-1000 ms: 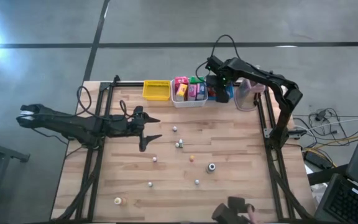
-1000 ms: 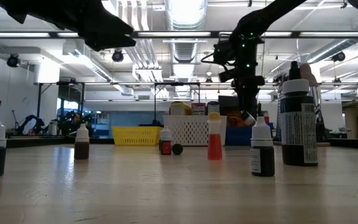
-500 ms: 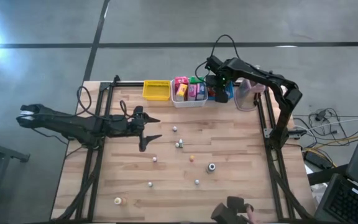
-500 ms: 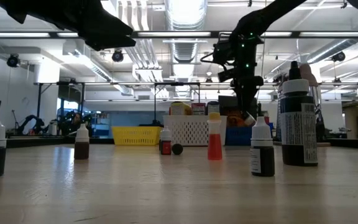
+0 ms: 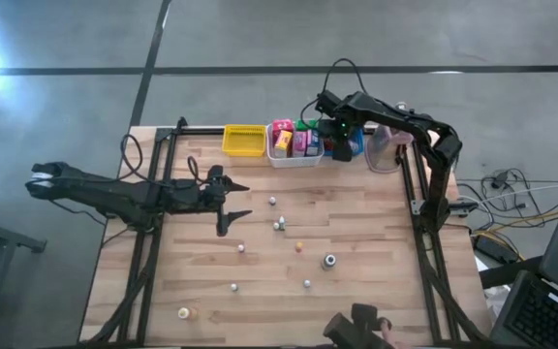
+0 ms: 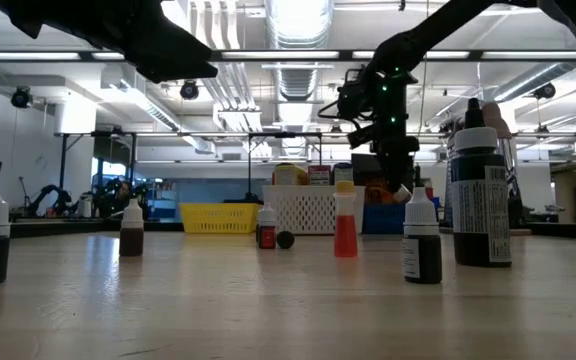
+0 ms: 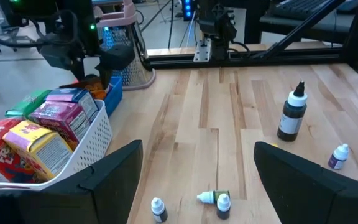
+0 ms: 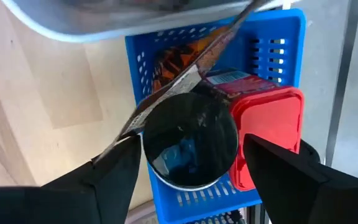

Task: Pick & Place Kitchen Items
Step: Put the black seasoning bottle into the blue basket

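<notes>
Kitchen items (image 5: 279, 225) were mostly unsorted: little bottles (image 5: 329, 260) stood scattered over the middle and near half of the table (image 5: 376, 291). Packets (image 5: 294, 139) already sat in the white bin (image 5: 295, 161), which was in the bin row along the far edge.

The step in hand looked like a pick or a drop at the blue bin (image 8: 278, 37), the one nearest the far right corner. The right gripper (image 5: 340, 147) hung directly over it, pointing down. Its fingers (image 8: 114, 180) were spread on either side of a dark round can-like thing (image 8: 191, 146). That can sat over the bin next to a red tub (image 8: 269, 124) and some orange packets. Whether the pads were actually touching it couldn't be told from the wrist view. It didn't look clamped, so call it astride rather than pinching.

If it was a pick, the next move would probably need the jaws to close squarely on the round sides. After that, a straight lift would be needed to clear the bin wall and the tub. Round and dark-glossy, so it could slip or roll in a loose pinch.

The right arm reached in from the right edge, elbow up and wrist bent down over the bin. The left gripper (image 5: 248, 200) hovered above the left half of the table, well apart from the bins. Its arm was stretched out flat from the left edge, jaws wide and empty, just waiting.
</notes>
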Motion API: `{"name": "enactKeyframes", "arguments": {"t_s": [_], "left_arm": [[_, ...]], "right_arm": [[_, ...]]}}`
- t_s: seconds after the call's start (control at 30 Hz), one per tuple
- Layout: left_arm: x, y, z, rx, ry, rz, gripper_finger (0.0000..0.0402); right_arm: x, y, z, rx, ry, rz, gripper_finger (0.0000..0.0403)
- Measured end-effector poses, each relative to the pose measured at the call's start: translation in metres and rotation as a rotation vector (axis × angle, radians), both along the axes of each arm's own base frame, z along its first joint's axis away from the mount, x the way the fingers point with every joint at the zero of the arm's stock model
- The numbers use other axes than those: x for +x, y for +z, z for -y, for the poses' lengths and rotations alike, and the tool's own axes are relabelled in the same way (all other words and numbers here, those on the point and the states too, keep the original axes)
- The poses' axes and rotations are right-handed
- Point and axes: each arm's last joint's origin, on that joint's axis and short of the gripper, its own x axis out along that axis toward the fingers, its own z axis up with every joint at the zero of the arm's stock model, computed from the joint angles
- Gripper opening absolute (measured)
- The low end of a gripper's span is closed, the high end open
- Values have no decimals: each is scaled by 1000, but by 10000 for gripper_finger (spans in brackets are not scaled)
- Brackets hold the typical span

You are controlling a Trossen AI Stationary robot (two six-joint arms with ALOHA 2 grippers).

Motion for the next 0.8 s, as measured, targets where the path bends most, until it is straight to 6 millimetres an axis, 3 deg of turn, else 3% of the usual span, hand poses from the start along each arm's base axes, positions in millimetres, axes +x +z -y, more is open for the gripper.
{"name": "enactKeyframes", "arguments": {"t_s": [0.53,0.8], "left_arm": [[-1,-3,0,4,0,-28,312],[-1,-3,0,4,0,-28,312]], "right_arm": [[4,-8,3,-1,-12,1,222],[4,1,3,-14,-166,52,201]]}}
